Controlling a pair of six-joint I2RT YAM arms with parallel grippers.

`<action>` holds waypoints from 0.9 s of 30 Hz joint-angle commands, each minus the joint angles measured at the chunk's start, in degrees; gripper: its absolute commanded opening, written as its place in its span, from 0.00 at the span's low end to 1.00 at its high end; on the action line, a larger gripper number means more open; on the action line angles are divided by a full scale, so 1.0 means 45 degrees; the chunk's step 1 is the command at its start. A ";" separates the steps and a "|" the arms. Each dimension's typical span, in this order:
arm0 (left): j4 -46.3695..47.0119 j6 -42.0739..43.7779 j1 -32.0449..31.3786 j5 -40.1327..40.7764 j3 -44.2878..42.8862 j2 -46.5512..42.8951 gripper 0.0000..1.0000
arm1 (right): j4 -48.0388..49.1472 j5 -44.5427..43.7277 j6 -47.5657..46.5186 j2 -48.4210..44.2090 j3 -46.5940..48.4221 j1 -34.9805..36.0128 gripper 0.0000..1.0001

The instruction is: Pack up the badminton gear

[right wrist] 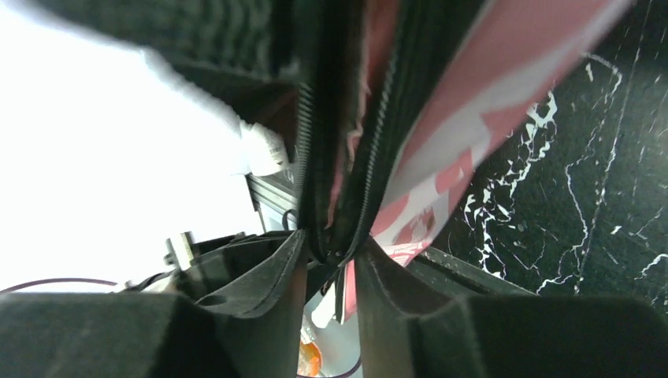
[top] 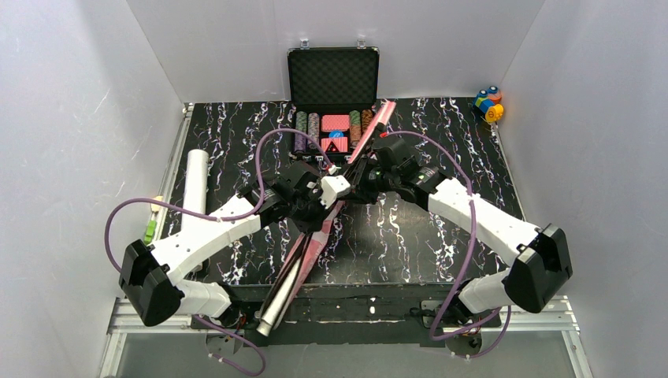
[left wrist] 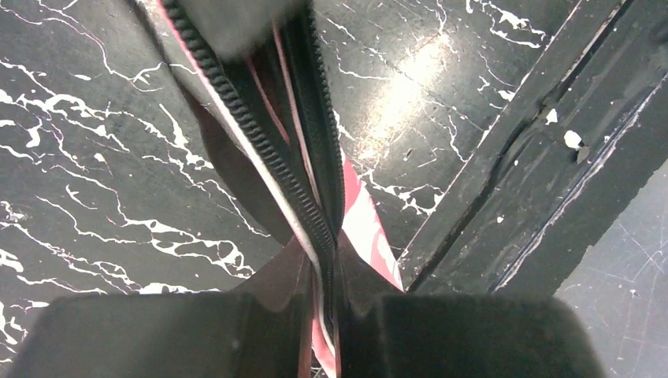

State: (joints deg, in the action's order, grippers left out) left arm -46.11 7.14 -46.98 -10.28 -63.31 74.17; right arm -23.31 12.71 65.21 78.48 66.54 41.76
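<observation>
- Top view: the cover (top: 319,236) is being held up in front of the case (top: 332,79); the tube (top: 194,189) is being left unpacked, well to the case's left.
- Left wrist: the cover's open zip is being pinched by the closed left gripper (left wrist: 329,303).
- Right wrist: the zip is being straddled by the right gripper (right wrist: 331,272); whether it is gripped cannot be told.

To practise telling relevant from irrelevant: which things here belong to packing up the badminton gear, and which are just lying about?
Belong to the job: pink cover; long white tube.
Just lying about: black case of poker chips; small multicoloured toy.
</observation>
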 commanded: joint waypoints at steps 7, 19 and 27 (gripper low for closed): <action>-0.0771 0.0775 -0.0091 -0.0797 -0.0676 -0.1186 0.00 | -0.0086 0.0029 -0.0914 -0.3932 -0.1268 -0.2710 0.59; -0.0911 0.1200 -0.0101 -0.1073 -0.0824 -0.1046 0.00 | -0.0641 -0.0121 -0.1721 -0.3944 -0.0991 -0.3923 0.60; -0.1275 0.1753 -0.0088 -0.1555 -0.0632 -0.1287 0.00 | -0.0950 -0.0725 -0.3757 -0.3993 -0.0618 -0.4435 0.46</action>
State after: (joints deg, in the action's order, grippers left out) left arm -53.41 11.90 -47.44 -14.31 -63.37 72.36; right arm -28.29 10.48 54.81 61.76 60.64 23.35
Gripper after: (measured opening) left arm 0.059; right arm 0.488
